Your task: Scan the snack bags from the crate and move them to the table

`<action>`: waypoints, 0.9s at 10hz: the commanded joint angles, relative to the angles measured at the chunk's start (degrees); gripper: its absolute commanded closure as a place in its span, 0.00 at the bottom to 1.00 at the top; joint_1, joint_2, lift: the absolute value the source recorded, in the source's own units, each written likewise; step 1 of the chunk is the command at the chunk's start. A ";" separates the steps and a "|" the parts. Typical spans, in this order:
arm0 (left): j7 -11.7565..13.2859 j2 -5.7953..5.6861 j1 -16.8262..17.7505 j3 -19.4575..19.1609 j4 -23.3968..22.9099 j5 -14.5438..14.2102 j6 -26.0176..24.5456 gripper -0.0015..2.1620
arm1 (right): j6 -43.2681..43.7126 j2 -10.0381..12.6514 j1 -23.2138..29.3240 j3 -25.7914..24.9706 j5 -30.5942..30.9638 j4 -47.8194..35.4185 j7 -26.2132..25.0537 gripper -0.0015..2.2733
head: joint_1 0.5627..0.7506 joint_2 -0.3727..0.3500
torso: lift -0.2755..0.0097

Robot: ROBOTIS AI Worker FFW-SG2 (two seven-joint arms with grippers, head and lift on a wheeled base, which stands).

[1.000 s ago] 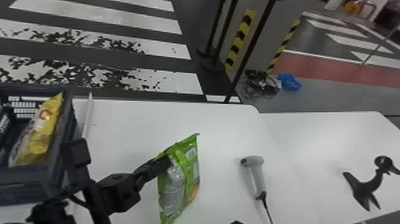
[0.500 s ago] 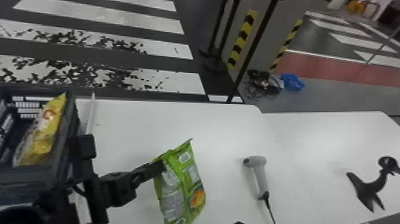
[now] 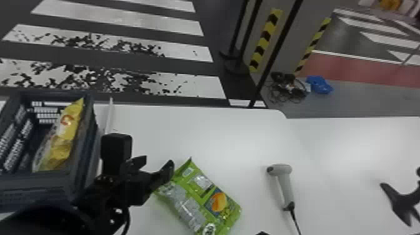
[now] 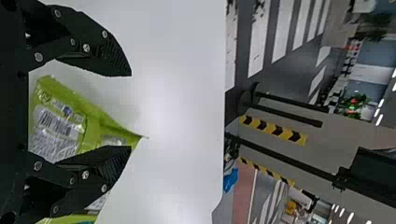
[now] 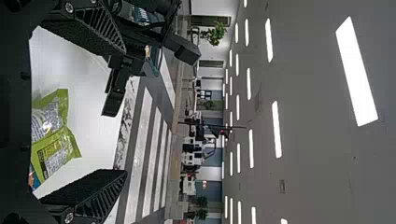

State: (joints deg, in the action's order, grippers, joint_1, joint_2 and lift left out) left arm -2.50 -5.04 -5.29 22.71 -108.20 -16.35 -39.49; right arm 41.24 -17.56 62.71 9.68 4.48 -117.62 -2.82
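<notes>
The left claw [image 4: 130,111] is spread wide, holding nothing; back it off slowly so the green bag [image 3: 193,193] beside it won't slide

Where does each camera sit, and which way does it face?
Head view: on the head, forward and down over table and crate; left gripper shows.
Left wrist view: on the left wrist, past its own open fingers, across the table to the crosswalk.
Right wrist view: on the right wrist, past the open right gripper, towards ceiling and table.
All three share the green snack bag.
</notes>
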 commanded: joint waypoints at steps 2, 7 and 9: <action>-4.27 -0.85 -4.47 0.94 -5.97 11.78 7.71 0.02 | -0.24 -0.11 -0.49 -0.01 -0.17 0.63 0.27 0.04 | 0.70 0.20 | 0.63; -4.01 -6.65 -18.45 -8.29 -22.14 12.48 12.45 0.02 | -2.88 -0.20 -2.33 0.16 -3.60 0.37 6.86 0.03 | 0.70 0.39 | 0.63; -0.40 -6.56 -24.25 -16.29 -25.57 9.84 12.81 0.02 | -4.28 -0.28 -2.77 -0.01 -4.83 -0.07 8.70 0.04 | 0.70 0.52 | 0.63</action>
State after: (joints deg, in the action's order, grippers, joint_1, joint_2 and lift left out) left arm -2.93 -11.66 -27.89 8.56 -132.76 -5.85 -26.73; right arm 37.18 -17.83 60.04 9.71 0.00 -117.54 5.74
